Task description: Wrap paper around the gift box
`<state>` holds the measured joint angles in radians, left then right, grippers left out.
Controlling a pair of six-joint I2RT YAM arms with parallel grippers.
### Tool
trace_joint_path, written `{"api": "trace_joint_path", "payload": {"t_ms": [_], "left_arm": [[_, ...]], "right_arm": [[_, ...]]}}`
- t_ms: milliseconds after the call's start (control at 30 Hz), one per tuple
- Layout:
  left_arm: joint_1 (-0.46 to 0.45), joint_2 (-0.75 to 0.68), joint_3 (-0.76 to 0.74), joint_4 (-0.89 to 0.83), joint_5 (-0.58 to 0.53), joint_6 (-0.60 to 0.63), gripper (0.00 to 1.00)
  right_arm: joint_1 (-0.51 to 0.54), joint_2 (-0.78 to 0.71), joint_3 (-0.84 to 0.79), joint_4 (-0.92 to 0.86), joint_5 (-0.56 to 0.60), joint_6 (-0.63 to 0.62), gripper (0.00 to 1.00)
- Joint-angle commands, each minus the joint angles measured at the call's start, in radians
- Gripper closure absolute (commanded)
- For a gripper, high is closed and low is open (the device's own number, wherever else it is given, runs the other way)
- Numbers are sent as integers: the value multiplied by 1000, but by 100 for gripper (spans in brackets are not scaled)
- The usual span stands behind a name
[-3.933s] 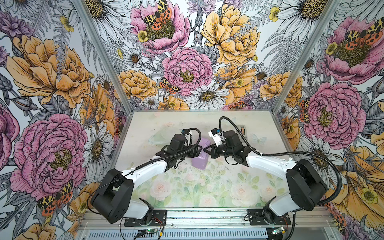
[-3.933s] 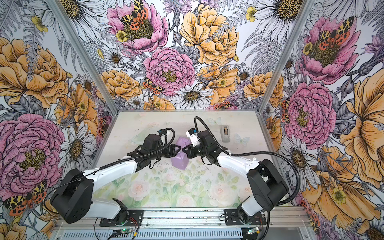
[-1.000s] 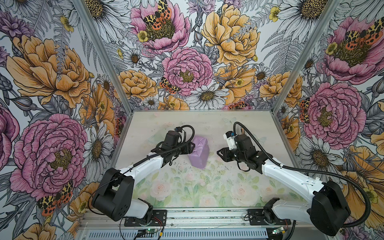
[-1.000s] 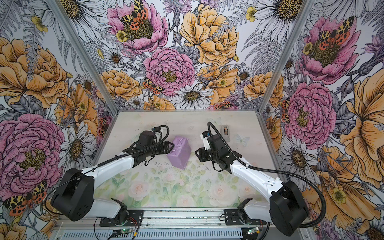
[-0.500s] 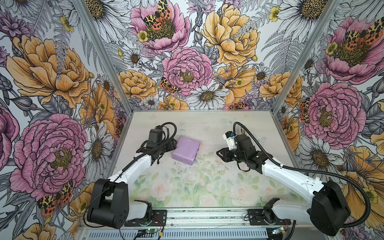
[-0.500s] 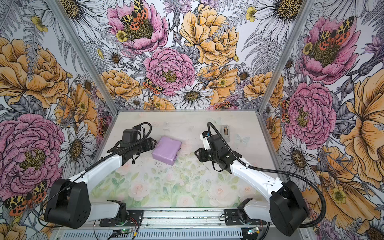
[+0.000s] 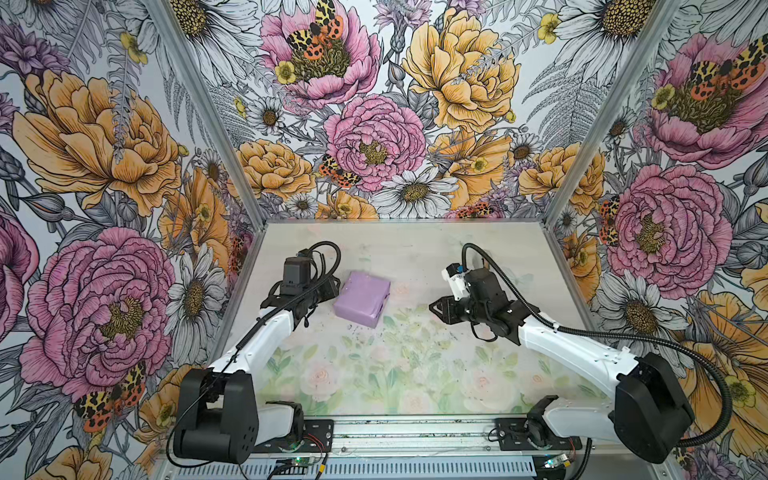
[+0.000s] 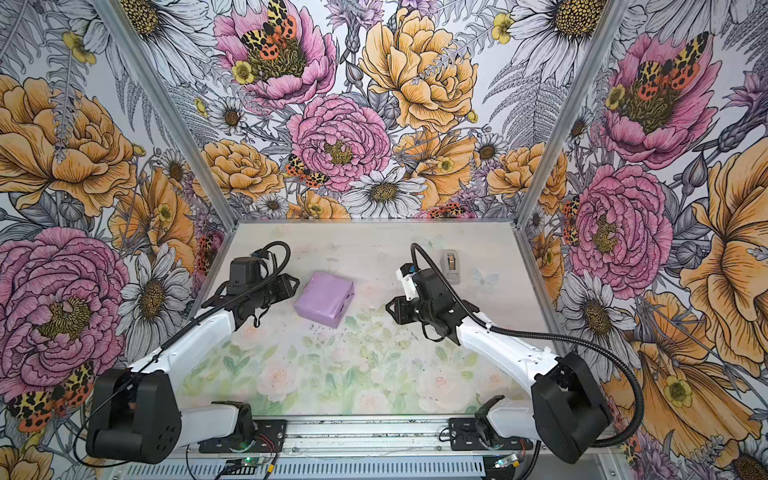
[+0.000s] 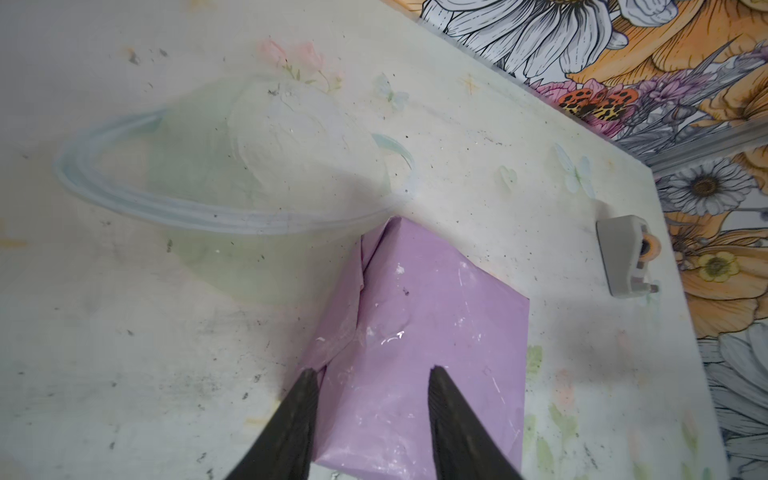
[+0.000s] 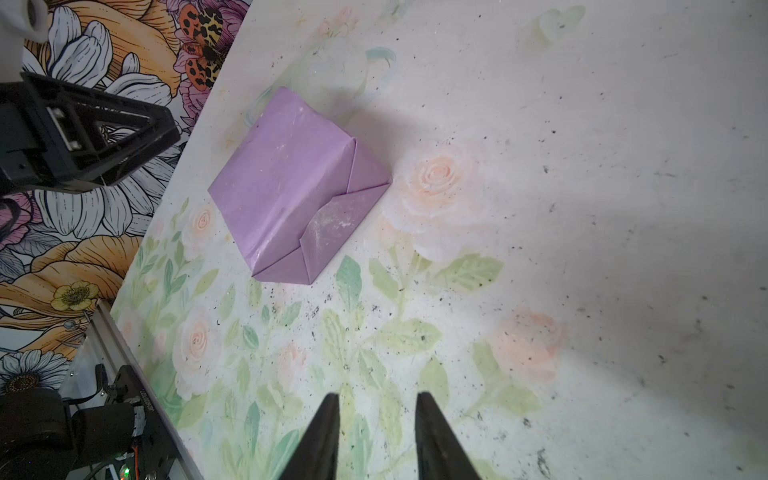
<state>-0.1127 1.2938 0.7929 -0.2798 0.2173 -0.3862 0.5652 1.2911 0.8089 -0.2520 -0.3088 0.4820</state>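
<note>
Left wrist view: left gripper [image 9: 372, 370] has jaws parted, clamping nothing I can see. The gift box [image 9: 449, 332], fully covered in lilac paper [image 9: 340, 324], lies flat on the table [image 9: 166, 332] right at and just ahead of its fingertips. Box is squarish with no real long axis, and one folded end faces the right gripper [image 10: 376, 395], which is parted too, empty and well apart. Left arm is clearly nearer, so I'd expect any last press on the folds to come from there.

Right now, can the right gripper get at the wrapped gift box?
Probably yes. The right gripper faces the gift box across bare table; the left gripper crowds only the box's far side.
</note>
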Motion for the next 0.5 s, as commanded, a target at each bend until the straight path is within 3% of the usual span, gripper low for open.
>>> {"api": "trace_joint_path", "payload": {"t_ms": [0,200,467], "left_arm": [[-3,41,33,54,70,12,68],[-20,159,100,83,97,10,86],[-62,254,138,110,105,-3,93]], "right_arm": [[-1,11,34,34,-15,10,67],[2,14,33,39,-18,10,67],[-1,8,32,39,-16,7,67]]}}
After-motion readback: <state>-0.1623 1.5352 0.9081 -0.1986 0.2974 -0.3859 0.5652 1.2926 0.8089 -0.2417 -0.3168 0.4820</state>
